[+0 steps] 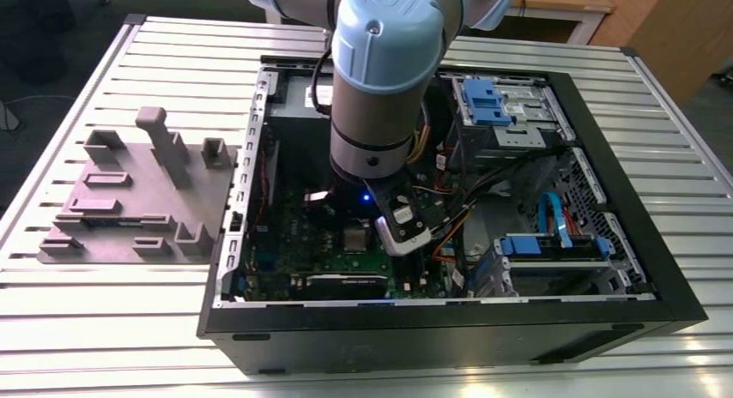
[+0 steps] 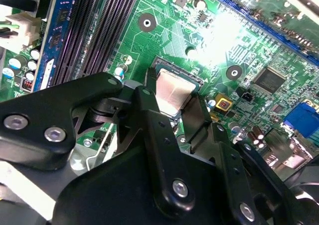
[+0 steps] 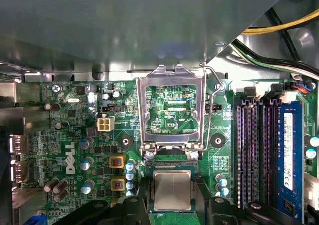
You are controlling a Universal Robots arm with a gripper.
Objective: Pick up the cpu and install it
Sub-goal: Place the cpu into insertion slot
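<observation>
First wrist view is showing you the claw (image 3: 173,201) narrowly pinching the cpu (image 3: 172,187) at the open socket (image 3: 170,163), beside the raised frame (image 3: 172,75). Pickup is looking done, with seating and latching remaining.

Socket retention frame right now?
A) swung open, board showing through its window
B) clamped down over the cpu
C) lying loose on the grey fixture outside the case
A: in the first wrist view the retention frame is swung back with green board visible through its window, and the cpu lies uncovered just past its hinge.
</observation>
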